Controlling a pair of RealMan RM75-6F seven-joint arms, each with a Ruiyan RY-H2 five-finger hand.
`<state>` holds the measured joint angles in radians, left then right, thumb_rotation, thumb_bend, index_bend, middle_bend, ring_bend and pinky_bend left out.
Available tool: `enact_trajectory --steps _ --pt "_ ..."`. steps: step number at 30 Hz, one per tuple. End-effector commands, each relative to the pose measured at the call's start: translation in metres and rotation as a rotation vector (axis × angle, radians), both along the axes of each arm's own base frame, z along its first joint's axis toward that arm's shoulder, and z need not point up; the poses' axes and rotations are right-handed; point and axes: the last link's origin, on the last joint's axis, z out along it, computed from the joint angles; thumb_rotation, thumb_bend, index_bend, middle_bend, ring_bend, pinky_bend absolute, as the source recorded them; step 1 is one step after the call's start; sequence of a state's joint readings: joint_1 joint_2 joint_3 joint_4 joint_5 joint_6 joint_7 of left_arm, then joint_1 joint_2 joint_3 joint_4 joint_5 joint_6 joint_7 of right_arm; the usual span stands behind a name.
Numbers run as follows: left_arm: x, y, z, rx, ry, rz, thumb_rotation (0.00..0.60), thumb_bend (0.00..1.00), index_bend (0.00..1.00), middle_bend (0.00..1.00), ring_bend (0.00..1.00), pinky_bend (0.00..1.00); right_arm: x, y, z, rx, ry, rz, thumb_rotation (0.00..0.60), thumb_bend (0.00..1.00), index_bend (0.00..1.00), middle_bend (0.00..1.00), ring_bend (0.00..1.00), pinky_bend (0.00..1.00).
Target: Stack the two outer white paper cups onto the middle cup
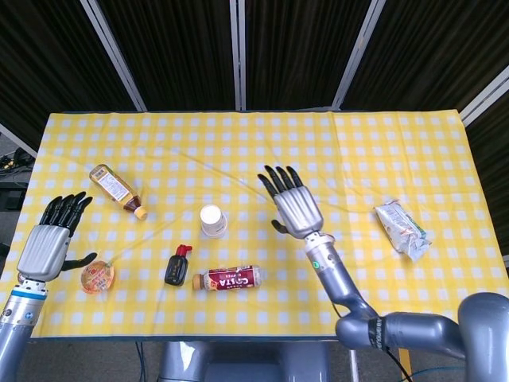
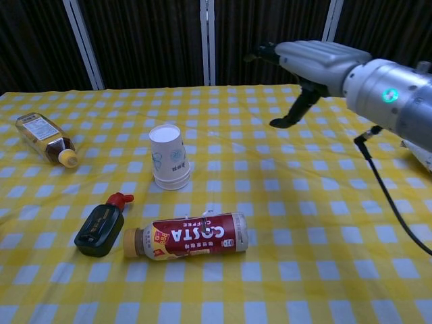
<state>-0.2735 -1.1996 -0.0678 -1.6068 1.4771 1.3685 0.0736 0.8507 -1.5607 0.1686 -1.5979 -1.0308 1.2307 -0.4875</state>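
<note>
R hand (image 1: 296,205) raised mid-desk, palm down, fingers spread & straight, thumb hanging below, holding nothing. L hand (image 1: 49,243) at near-left edge, fingers apart, thumb out, also w/o anything in it.
</note>
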Motion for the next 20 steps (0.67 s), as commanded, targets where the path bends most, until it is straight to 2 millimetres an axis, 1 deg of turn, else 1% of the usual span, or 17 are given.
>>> enact_trajectory --steps 1,2,3,6,12,15,20 --pt "0.0 -0.001 -0.005 -0.011 0.019 0.003 0.6 0.04 0.0 0.0 0.0 0.0 -0.073 0.03 0.027 -0.061 0.013 -0.044 0.6 0.13 0.06 0.0 0.0 0.0" --pt "-0.001 -0.002 -0.006 -0.01 0.026 0.003 0.6 0.04 0.0 0.0 0.0 0.0 -0.085 0.036 0.031 -0.072 0.005 -0.056 0.6 0.13 0.05 0.0 0.0 0.0" --pt "-0.002 -0.003 -0.007 -0.008 0.037 0.004 0.6 0.04 0.0 0.0 0.0 0.0 -0.102 0.043 0.037 -0.086 -0.003 -0.077 0.6 0.13 0.04 0.0 0.0 0.0" --pt "-0.006 -0.005 -0.01 0.005 0.046 0.009 0.6 0.04 0.0 0.0 0.0 0.0 -0.138 0.061 0.052 -0.12 -0.003 -0.113 0.6 0.13 0.01 0.0 0.0 0.0" --pt "-0.015 -0.017 -0.014 0.026 0.049 0.022 0.6 0.03 0.0 0.0 0.0 0.0 -0.186 0.091 0.075 -0.171 0.003 -0.187 0.6 0.13 0.0 0.0 0.0 0.0" --pt "-0.021 -0.026 -0.017 0.028 0.061 0.03 0.6 0.03 0.0 0.0 0.0 0.0 -0.201 0.103 0.085 -0.186 -0.013 -0.205 0.6 0.13 0.0 0.0 0.0 0.0" --pt "-0.026 -0.034 -0.018 0.035 0.075 0.037 0.6 0.03 0.0 0.0 0.0 0.0 -0.208 0.112 0.093 -0.198 -0.012 -0.202 0.6 0.13 0.0 0.0 0.0 0.0"
